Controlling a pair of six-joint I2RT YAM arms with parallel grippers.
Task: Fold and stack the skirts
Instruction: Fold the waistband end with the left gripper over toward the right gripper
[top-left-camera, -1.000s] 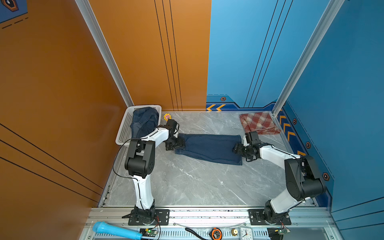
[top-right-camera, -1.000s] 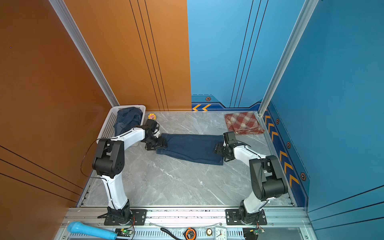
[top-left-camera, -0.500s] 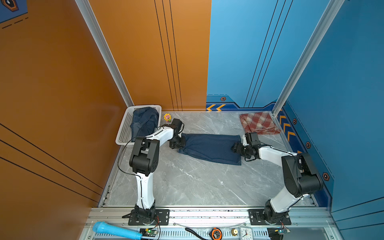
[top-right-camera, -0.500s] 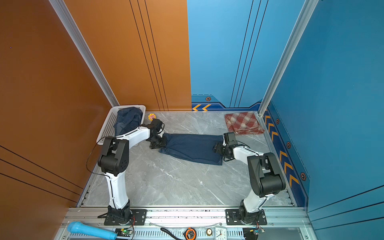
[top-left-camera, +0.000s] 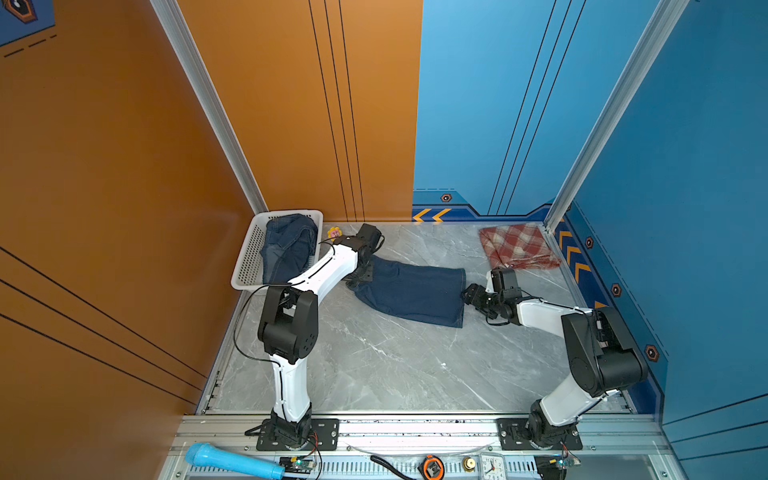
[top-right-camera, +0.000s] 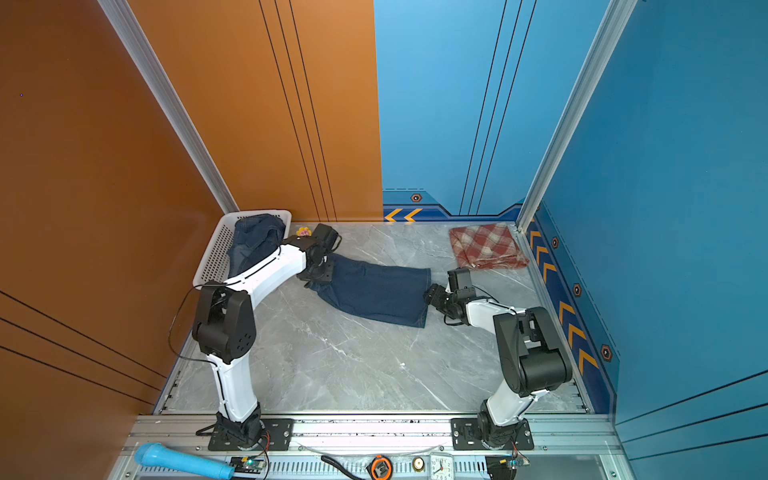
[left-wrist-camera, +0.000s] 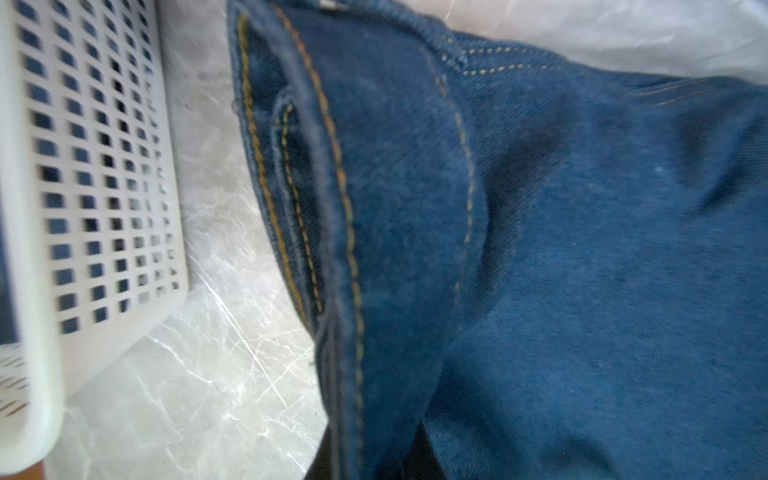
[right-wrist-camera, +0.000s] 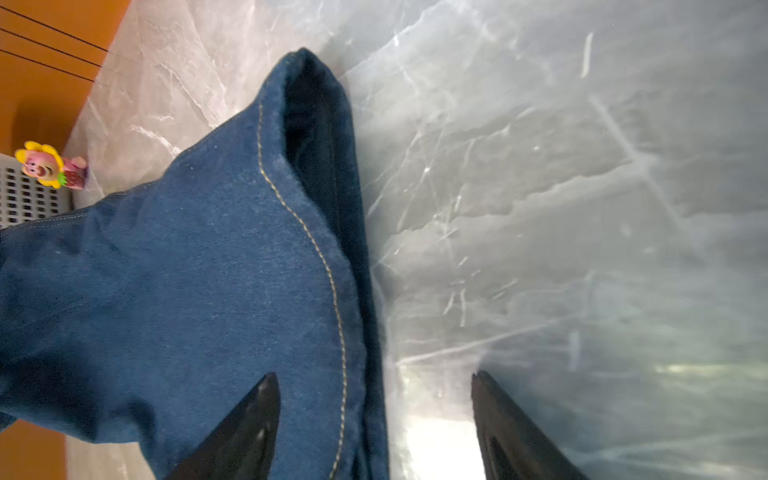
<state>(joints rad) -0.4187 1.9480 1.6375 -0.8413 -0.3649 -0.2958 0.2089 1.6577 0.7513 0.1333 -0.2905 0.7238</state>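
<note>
Right wrist view: right hand (right-wrist-camera: 374, 376) spread, straddling the flat denim skirt (right-wrist-camera: 187, 270) at its hem. Left hand (top-left-camera: 360, 275) pinches its waistband. The basket (top-left-camera: 249, 257) holds the second denim skirt (top-left-camera: 289, 245); the plaid skirt (top-left-camera: 517, 247) lies folded on the desk (top-left-camera: 395, 365).

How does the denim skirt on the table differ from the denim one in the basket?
The table skirt lies spread out; the basket skirt is crumpled in a heap. The table skirt has the left tool and right tool at its ends; the basket skirt has none. Both are dark blue denim.
</note>
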